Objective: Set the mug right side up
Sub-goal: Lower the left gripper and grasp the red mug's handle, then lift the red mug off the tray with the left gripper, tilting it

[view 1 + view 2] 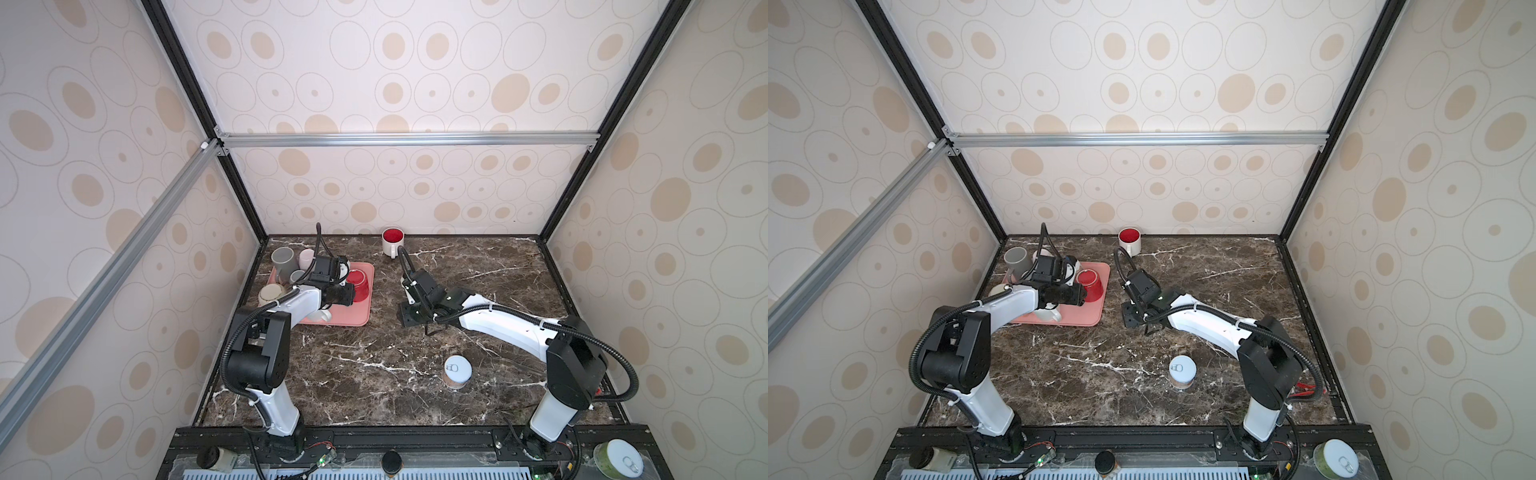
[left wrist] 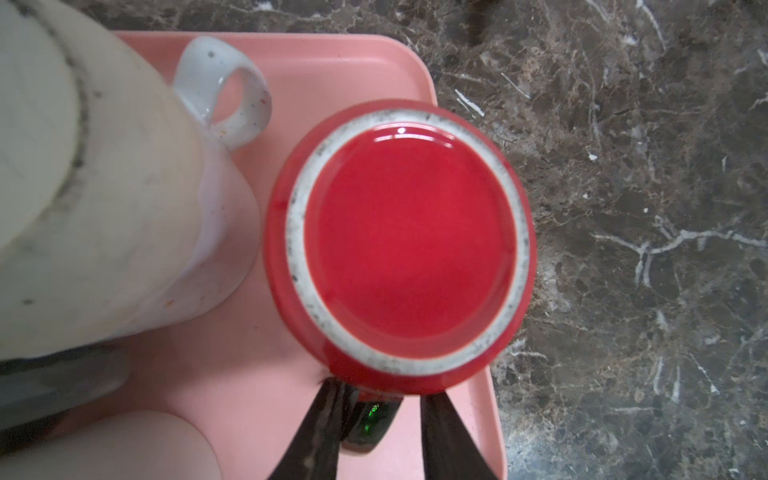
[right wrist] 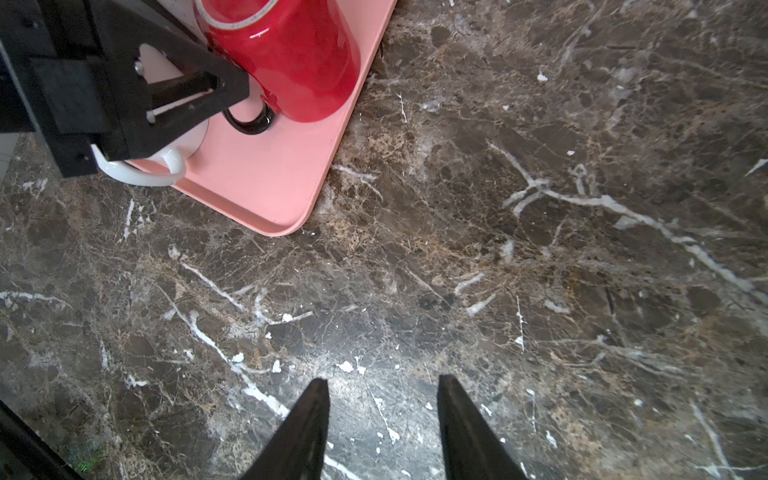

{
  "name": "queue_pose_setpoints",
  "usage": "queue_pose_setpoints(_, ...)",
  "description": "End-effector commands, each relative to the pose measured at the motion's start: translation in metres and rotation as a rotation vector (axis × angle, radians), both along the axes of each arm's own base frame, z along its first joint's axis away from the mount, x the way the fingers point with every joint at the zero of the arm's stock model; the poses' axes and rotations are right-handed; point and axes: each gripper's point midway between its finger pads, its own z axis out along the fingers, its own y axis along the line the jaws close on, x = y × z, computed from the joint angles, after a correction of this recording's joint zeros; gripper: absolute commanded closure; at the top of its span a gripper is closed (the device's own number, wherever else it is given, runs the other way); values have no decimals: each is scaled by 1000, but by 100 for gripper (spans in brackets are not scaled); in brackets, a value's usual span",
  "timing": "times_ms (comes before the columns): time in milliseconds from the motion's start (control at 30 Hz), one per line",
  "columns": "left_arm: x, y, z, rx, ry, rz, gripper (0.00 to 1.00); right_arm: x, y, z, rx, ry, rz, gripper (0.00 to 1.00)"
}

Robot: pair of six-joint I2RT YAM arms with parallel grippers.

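On the pink tray, near its corner, the red mug stands upside down. The left gripper straddles its handle; whether it pinches, I cannot tell. The right gripper hangs spread above the tabletop.

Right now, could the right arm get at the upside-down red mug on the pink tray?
Probably yes. The red mug sits at the tray edge facing the right gripper, with only bare table between them. The left gripper straddles its handle, though, so only the mug's body is free.
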Motion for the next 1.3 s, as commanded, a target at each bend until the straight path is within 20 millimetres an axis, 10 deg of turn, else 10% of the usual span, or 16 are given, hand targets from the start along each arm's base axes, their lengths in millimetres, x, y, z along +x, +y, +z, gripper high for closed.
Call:
queue_pose_setpoints(0, 13, 1, 6, 32, -29, 13, 72, 2, -4, -3, -10, 4, -12, 54)
queue_pose_setpoints(700, 7, -6, 31, 30, -120, 13, 100, 6, -15, 22, 74, -83, -90, 54)
queue_pose_setpoints(1267, -19, -45, 166, -424, -444, -42, 100, 18, -26, 80, 460, -164, -236, 55)
